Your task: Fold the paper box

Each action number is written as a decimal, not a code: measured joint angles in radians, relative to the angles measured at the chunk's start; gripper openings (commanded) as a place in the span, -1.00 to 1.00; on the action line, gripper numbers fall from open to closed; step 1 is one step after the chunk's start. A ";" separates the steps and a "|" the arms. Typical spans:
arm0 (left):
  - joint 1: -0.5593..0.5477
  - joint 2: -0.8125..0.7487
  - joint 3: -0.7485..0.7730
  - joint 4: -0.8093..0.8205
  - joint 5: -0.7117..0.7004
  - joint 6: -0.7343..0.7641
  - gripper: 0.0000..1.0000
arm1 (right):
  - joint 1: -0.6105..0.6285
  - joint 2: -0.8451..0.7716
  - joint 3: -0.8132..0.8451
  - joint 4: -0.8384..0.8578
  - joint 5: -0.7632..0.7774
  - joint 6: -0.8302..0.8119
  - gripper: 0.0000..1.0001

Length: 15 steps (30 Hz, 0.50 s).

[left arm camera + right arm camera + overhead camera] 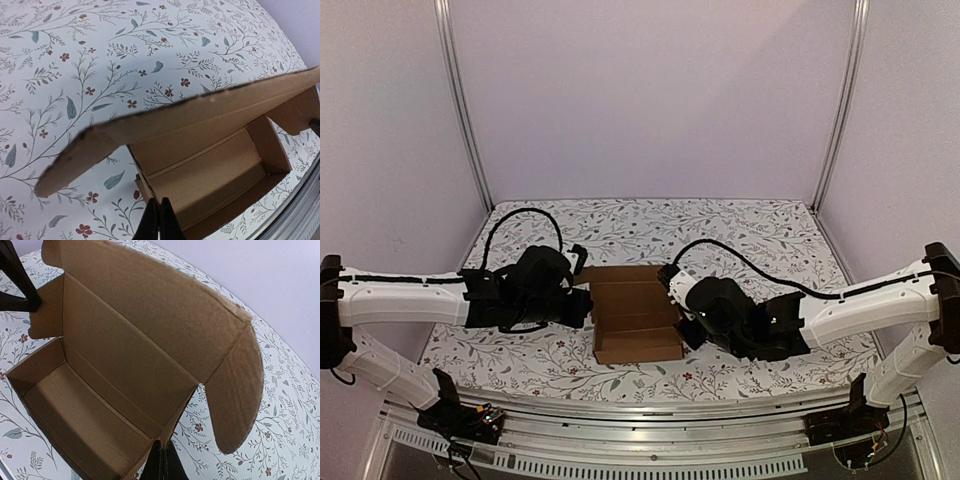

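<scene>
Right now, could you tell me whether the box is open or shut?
Open: its lid is raised, and the bare inside of the box shows.

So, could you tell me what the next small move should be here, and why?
Probably the right gripper, shut beside the paper box, should nudge the lid's rounded side flap inward. The base looks formed with its walls up, while the lid stands open and that flap splays outward, so it cannot tuck in yet.
</scene>
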 measured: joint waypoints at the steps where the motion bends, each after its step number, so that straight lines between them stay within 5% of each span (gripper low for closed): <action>1: -0.005 0.001 0.000 0.002 -0.008 -0.010 -1.00 | 0.006 0.006 0.000 0.006 0.012 0.009 -1.00; 15: -0.051 -0.007 -0.015 0.009 -0.055 -0.042 -1.00 | 0.050 0.050 0.000 0.040 0.111 0.095 -1.00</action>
